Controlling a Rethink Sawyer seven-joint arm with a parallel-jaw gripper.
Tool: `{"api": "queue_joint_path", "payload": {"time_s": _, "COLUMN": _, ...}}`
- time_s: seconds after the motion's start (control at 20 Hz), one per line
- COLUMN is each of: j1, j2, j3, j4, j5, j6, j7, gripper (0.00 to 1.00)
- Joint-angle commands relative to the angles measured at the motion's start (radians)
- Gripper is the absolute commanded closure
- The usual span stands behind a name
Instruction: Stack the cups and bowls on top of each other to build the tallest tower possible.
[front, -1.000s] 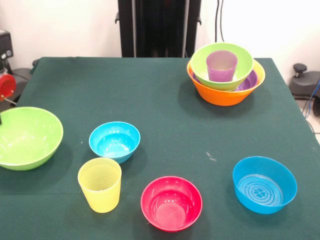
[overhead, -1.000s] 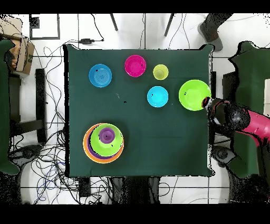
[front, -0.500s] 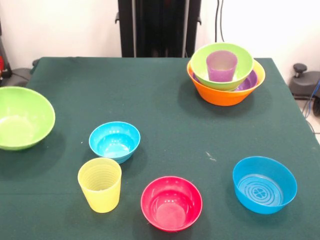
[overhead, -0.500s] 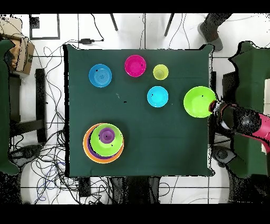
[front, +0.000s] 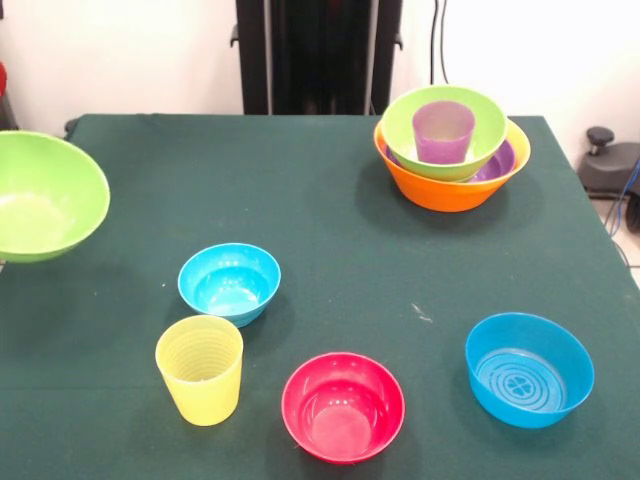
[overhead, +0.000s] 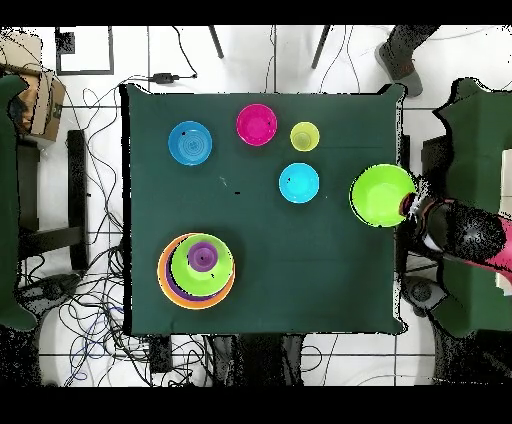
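I see the lime green bowl raised over the worktop edge, with the arm's end touching its outer rim; the fingers are closed on it. The tower, orange base with the purple cup on top, sits well apart. Yellow cup stands near blue bowl and pink-red bowl.

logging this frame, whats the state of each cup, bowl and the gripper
tower: orange base, purple bowl, green bowl nested
purple cup: upright in tower's green bowl
large green bowl: lifted at table edge
gripper: at that bowl's rim, closed on it
yellow cup: upright, empty
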Motion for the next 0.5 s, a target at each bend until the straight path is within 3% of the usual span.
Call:
{"api": "queue_joint_path", "payload": {"time_s": 0.05, "j1": 0.070, "j2": -0.067, "j3": -0.042, "j4": 0.095, "j5": 0.036, "j6": 0.116, "j7": 0.008, "gripper": 1.00}}
{"api": "queue_joint_path", "payload": {"time_s": 0.5, "j1": 0.098, "j2": -0.166, "j3": -0.092, "j4": 0.211, "j5": 0.087, "j6": 0.119, "j7": 0.060, "gripper": 1.00}}
